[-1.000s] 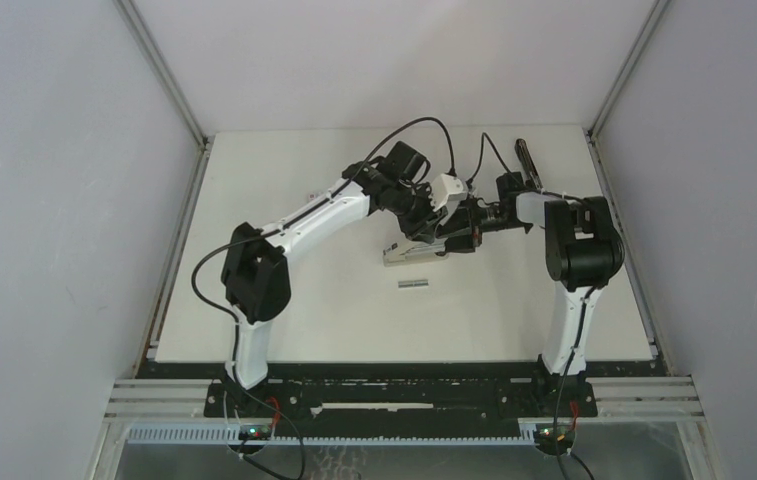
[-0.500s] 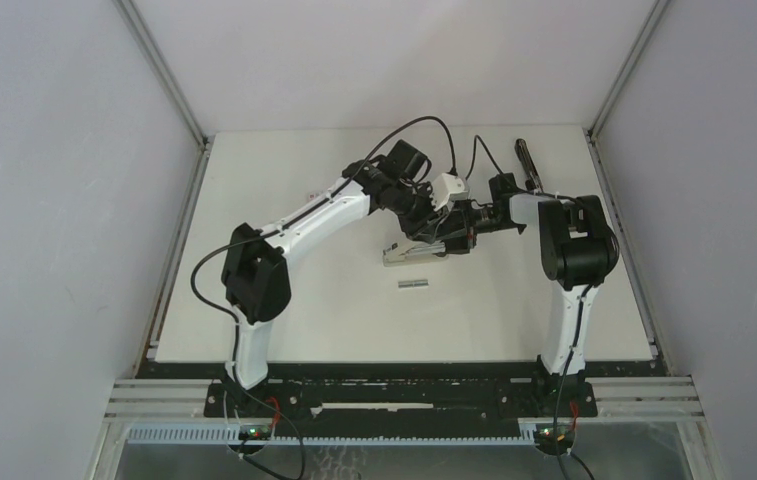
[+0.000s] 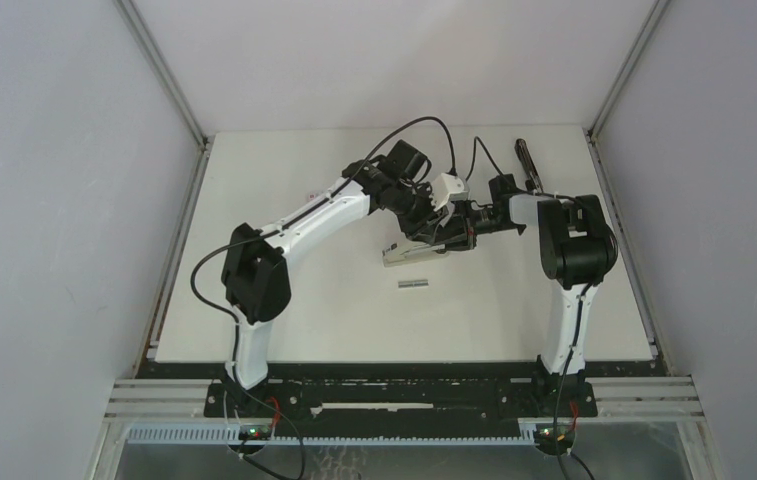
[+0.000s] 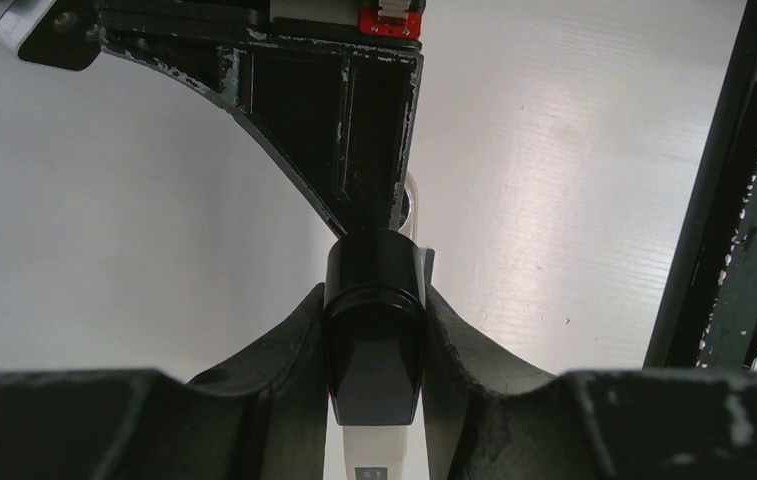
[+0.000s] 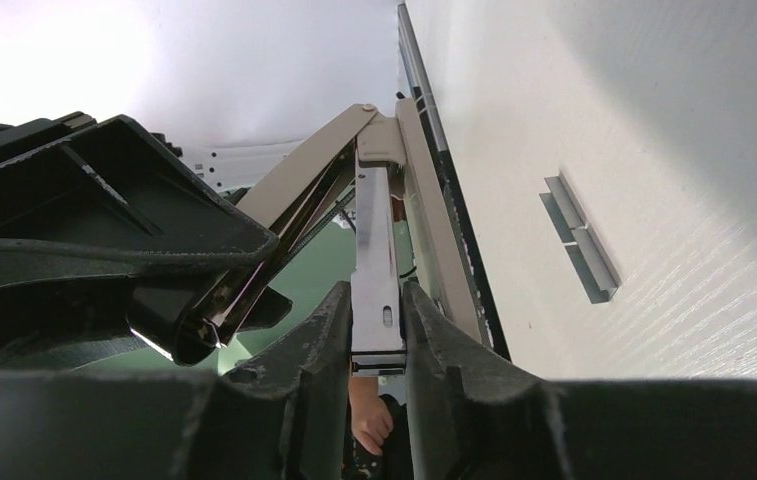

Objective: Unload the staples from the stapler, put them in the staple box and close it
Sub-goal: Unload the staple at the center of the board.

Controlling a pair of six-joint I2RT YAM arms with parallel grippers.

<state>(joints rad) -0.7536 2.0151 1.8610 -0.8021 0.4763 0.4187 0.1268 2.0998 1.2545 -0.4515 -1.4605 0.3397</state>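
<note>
Black stapler (image 4: 374,285) clamped by left gripper (image 4: 374,312) — right gripper (image 5: 378,312) pinches its metal rail (image 5: 376,230) (staples (image 3: 411,285) lie apart).

Stapler (image 3: 403,256) toward the back middle of the table, hinged open; black upper arm swung away from the silvery magazine rail, beige base alongside; free end pointing right in the top view. Short grey staples (image 3: 412,285) in a thin strip, flat on the white tabletop, nearer the arm bases, apart from the stapler.
</note>
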